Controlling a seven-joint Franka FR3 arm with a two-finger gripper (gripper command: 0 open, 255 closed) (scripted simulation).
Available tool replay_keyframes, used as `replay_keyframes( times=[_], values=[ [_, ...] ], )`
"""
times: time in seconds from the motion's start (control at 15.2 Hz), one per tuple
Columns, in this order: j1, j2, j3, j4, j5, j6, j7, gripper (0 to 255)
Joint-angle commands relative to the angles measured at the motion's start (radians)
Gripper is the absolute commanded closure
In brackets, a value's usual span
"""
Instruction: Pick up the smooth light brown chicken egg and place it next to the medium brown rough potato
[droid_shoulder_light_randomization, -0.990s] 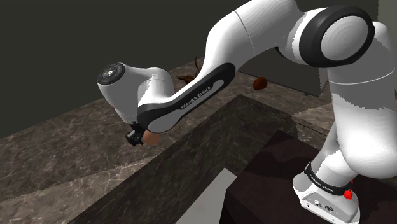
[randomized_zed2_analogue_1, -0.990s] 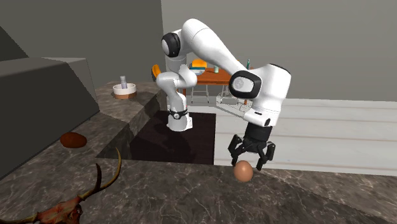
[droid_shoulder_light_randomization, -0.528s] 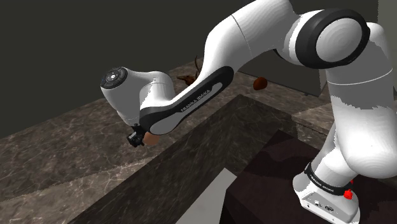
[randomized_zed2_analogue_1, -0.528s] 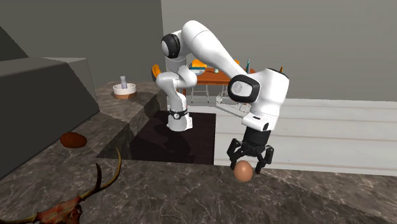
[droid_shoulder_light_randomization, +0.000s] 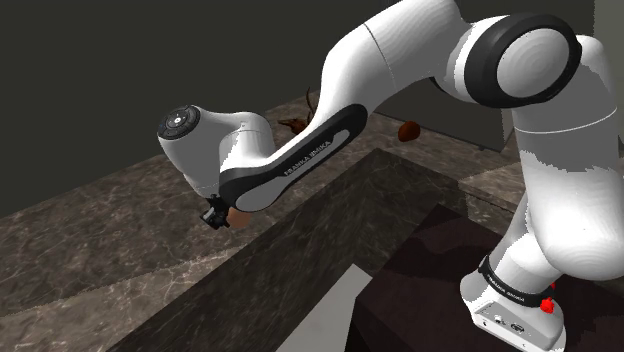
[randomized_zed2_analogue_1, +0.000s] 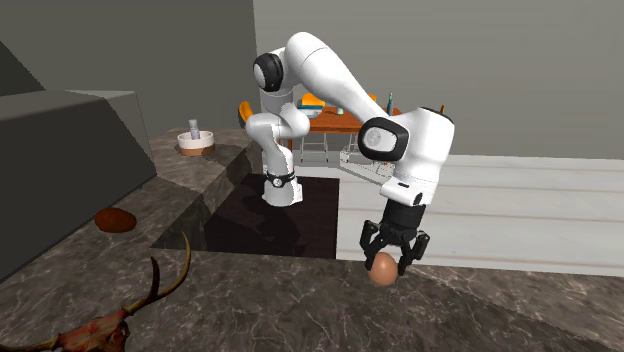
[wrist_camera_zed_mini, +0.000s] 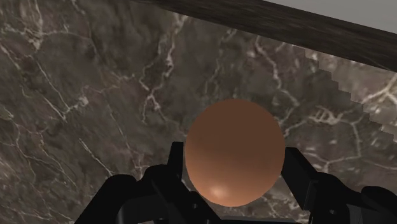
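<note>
A smooth light brown egg (randomized_zed2_analogue_1: 381, 270) rests on the dark marble counter (randomized_zed2_analogue_1: 250, 310) close to its edge. My black gripper (randomized_zed2_analogue_1: 382, 264) points straight down over it and is shut on the egg (wrist_camera_zed_mini: 234, 149), one finger pressed against each side. In the shoulder view the egg (droid_shoulder_light_randomization: 239, 217) peeks out beside the gripper (droid_shoulder_light_randomization: 222, 216), under the arm's white wrist. The reddish-brown potato (randomized_zed2_analogue_1: 115, 220) lies far off on the counter's other wing, toward the second exterior view's left. It appears as a small brown lump (droid_shoulder_light_randomization: 408, 131) at the back in the shoulder view.
A horned animal skull (randomized_zed2_analogue_1: 100, 325) lies on the counter between the egg and the potato. A white bowl (randomized_zed2_analogue_1: 195, 140) stands on the far counter end. The counter wraps around a dark recess (randomized_zed2_analogue_1: 270, 225) that holds my stand. Chairs and a table (randomized_zed2_analogue_1: 325, 115) stand behind.
The gripper sank a little over the egg, then its fingers came together from wide open and clasped it. The egg has stayed in place on the counter.
</note>
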Motion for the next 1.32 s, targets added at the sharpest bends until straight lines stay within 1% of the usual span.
replay_keyframes(
  times=[0.0,0.2,1.25],
  values=[
    [0.000,0.000,0.000,0.000,0.000,0.000,0.000,255],
    [0.000,0.000,0.000,0.000,0.000,0.000,0.000,255],
    [-0.011,-0.084,0.033,0.088,0.071,-0.149,-0.084,255]
  ],
)
